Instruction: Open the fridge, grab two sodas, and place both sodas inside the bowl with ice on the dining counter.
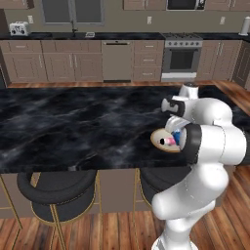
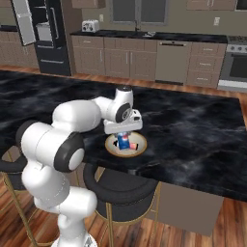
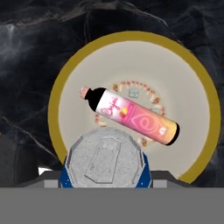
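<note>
The shallow cream bowl with a tan rim [image 3: 131, 65] sits near the black marble worktop's [image 1: 73, 127] near edge, above the stools. Inside the bowl, the pink-label bottle [image 3: 129, 116] lies flat; the fingers [image 2: 124, 136] grip the upright blue can [image 3: 105, 159] beside it.

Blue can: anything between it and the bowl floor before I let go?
Partly. The blue can is upright in the gripper over the bowl; the pink bottle lies across the middle just beyond it. Nothing visible directly beneath.

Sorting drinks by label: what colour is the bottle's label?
Pink fading to orange, on the bottle lying in the bowl; hand view shows it best.
</note>
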